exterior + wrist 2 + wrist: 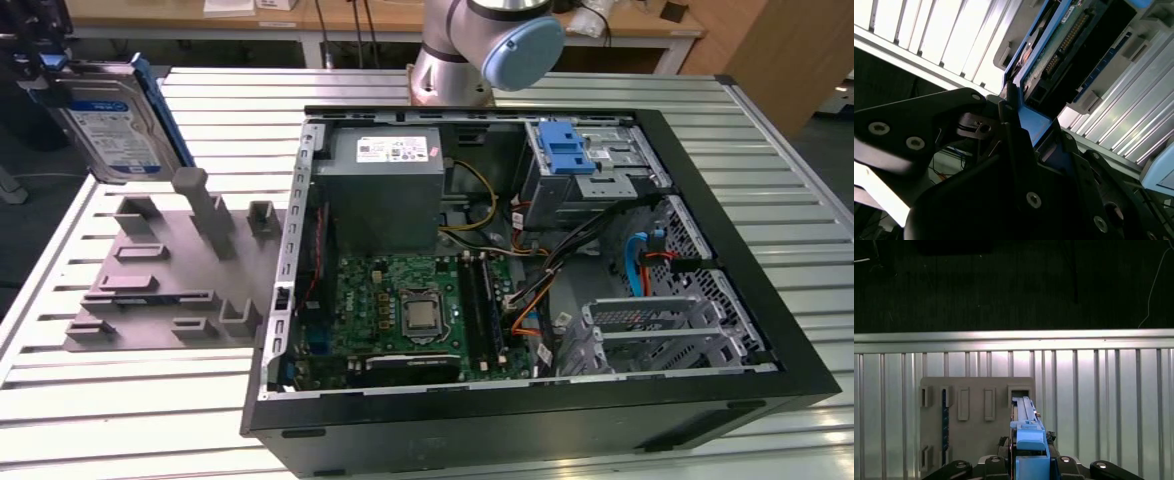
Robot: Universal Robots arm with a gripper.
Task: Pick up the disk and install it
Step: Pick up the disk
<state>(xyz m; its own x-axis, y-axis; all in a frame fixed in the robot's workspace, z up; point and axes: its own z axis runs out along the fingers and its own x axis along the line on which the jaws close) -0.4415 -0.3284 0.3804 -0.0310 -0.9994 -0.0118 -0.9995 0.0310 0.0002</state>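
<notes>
Finding 1, grasp: My pincer (1030,462) is pressed together on the disk (114,122) and pinches it by its bright blue plastic frame (1030,122). In both wrist views the black fingers (1016,150) lie against the sides of that frame, and the drive body runs out beyond their tips.

Finding 2, location of the disk: It is off the desk (120,420), held on edge. In the exterior view it sits at about 10 o'clock from the open computer case (534,430), well apart from it and outside it. Its white and dark-blue label is turned toward the camera. From the grey fixture (167,275) it hangs at roughly 11 o'clock, above the fixture's far end and clear of its posts.

Finding 3, overhead check: In the first wrist view the disk shows edge-on over the fixture's plate, near one rectangular slot (1019,392).

Finding 4, case interior: The drive cage (581,160) with the blue latch lies at 1 o'clock from the motherboard (400,310). The grey box (387,190) lies at 12 o'clock from the motherboard. My arm's base (461,60) stands at 12 o'clock from the case.
</notes>
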